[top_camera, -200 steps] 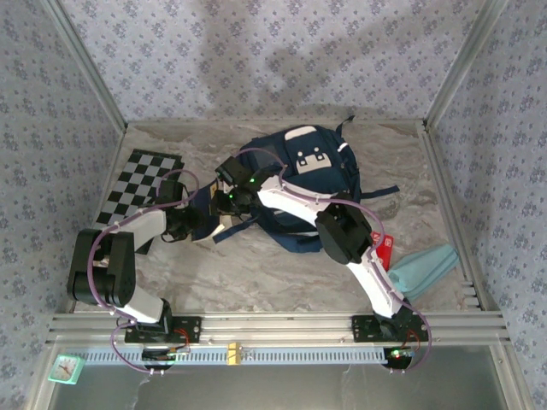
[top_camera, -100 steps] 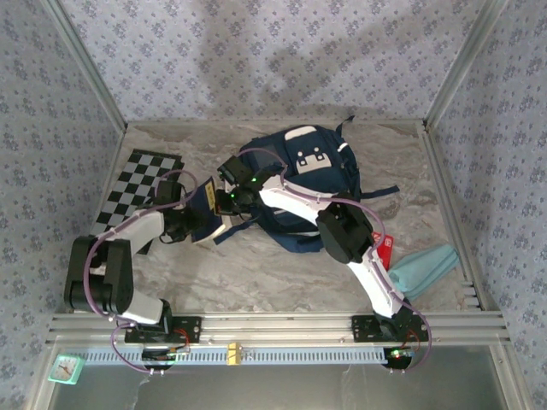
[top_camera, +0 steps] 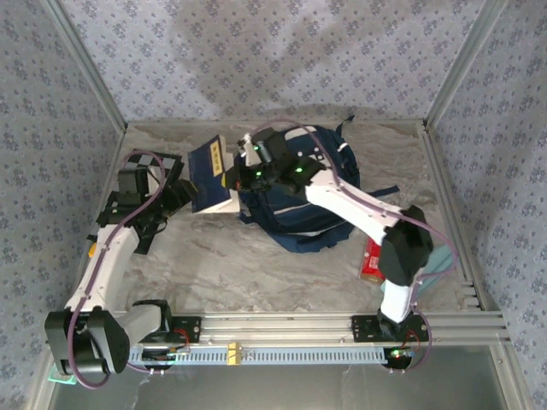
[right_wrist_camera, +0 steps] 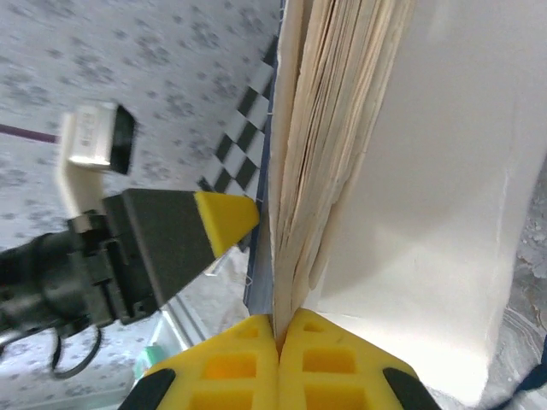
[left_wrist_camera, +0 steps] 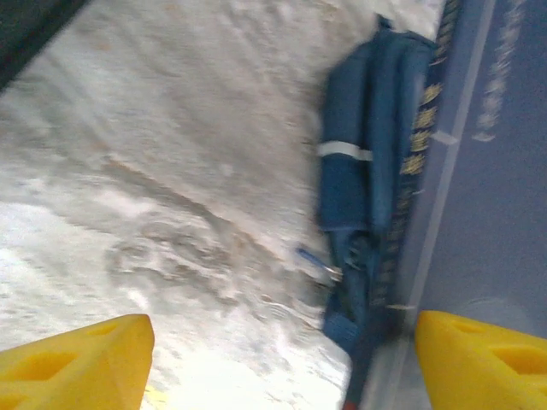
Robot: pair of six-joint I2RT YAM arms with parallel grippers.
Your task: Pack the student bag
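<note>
The student bag [top_camera: 299, 201], a navy backpack with white patches, lies at the middle back of the table. A blue-covered book [top_camera: 211, 173] hangs upright just left of it. My right gripper [top_camera: 235, 179] is shut on a thin bunch of its pages [right_wrist_camera: 342, 128], and the other pages fan loose above the yellow fingers [right_wrist_camera: 342, 367]. My left gripper [top_camera: 175, 195] stands open beside the book's left edge, nothing between its fingers [left_wrist_camera: 77, 359]. In the left wrist view the bag [left_wrist_camera: 363, 162] shows blurred, with the book's cover [left_wrist_camera: 504, 171] close on the right.
A black-and-white checkered mat [top_camera: 141, 175] lies at the back left under the left arm. A red packet [top_camera: 373, 259] and a teal cloth [top_camera: 434, 259] lie at the right, near the right arm. Metal frame posts and patterned walls close in the table.
The left gripper opened, let go of the book and rose straight up. The right gripper closed on the pages and lifted the book up and toward the back.
</note>
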